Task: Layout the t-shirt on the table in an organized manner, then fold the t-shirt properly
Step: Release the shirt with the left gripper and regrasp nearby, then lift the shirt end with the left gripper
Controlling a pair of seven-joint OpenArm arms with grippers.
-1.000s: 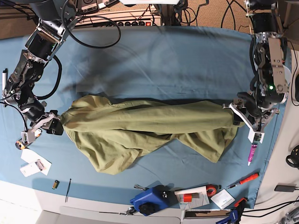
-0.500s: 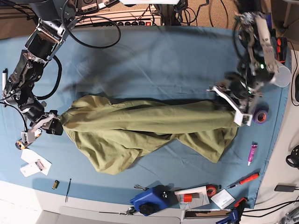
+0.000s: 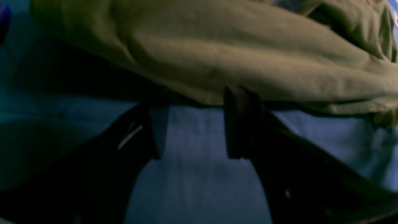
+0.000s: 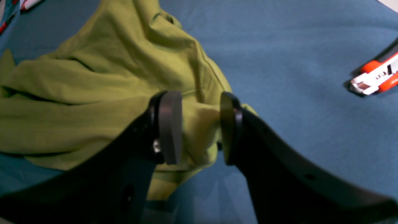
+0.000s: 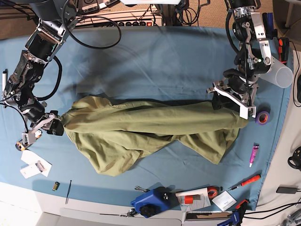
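Between the two grippers, the olive-green t-shirt [image 5: 150, 132] lies crumpled and drawn out into a long band across the middle of the table [image 5: 164, 61], which is draped in light-blue cloth. The right gripper [image 5: 53, 126] sits at one end of the shirt; in its wrist view the two dark pads [image 4: 169, 126] stand apart with a bunched fold of green fabric between them, the cloth touching the far pad, yet whether the pads truly pinch it cannot be told. Out to the side of this gripper, on the bare cloth, lies an orange-handled tool [image 4: 377, 76]. The left gripper [image 5: 230, 98] is at the opposite end of the shirt, just over its upper edge; seen from its wrist, its fingers [image 3: 241, 121] are spread wide with only blue table cloth showing between them, and the shirt's edge hangs just beyond the fingertips, so it is released and grasping nothing. Just beside this gripper, away from the shirt, a purple tape roll [image 5: 263, 116] rests on the table, and a clear plastic cup [image 5: 280, 75] lies near it towards the table's edge. A pink tube [image 5: 254, 155] lies below the tape roll.
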